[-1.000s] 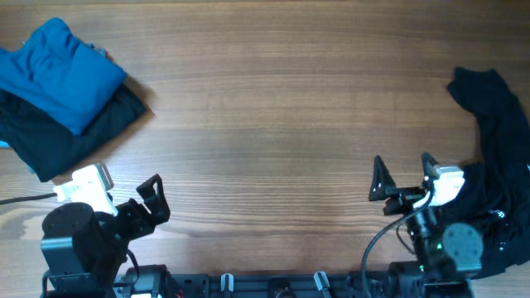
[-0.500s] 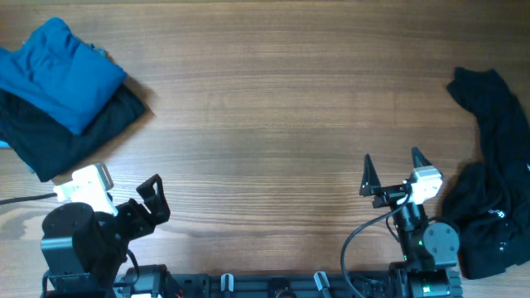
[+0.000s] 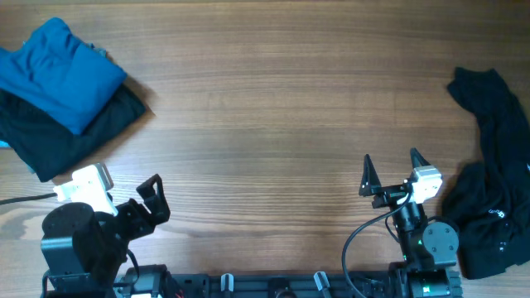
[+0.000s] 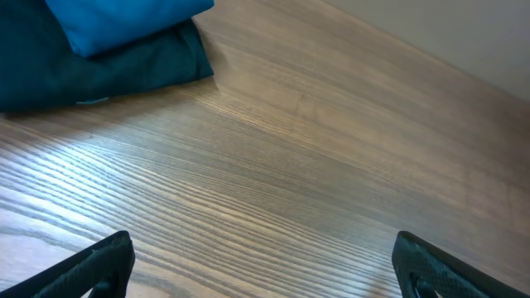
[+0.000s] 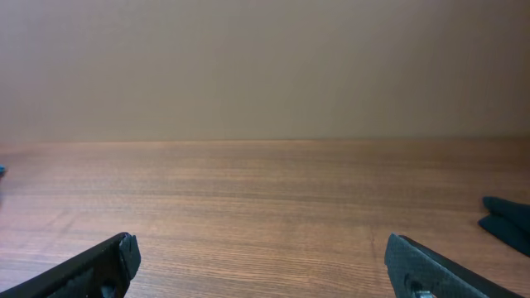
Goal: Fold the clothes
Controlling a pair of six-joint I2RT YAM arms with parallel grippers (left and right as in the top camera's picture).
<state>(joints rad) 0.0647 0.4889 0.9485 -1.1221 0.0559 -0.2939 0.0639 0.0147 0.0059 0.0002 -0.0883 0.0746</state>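
A crumpled black garment (image 3: 495,178) lies in a heap at the table's right edge; a corner of it shows in the right wrist view (image 5: 507,222). A folded blue garment (image 3: 60,70) rests on a folded dark one (image 3: 70,136) at the far left, both also in the left wrist view: the blue one (image 4: 124,18), the dark one (image 4: 99,70). My right gripper (image 3: 389,170) is open and empty, just left of the black heap. My left gripper (image 3: 153,199) is open and empty near the front left edge.
The wooden table (image 3: 273,108) spreads between the two piles. The arm bases stand along the front edge. A pale wall rises behind the table in the right wrist view.
My right gripper has drawn away leftward from the black garment, off its edge, then held still. The left arm has not moved.
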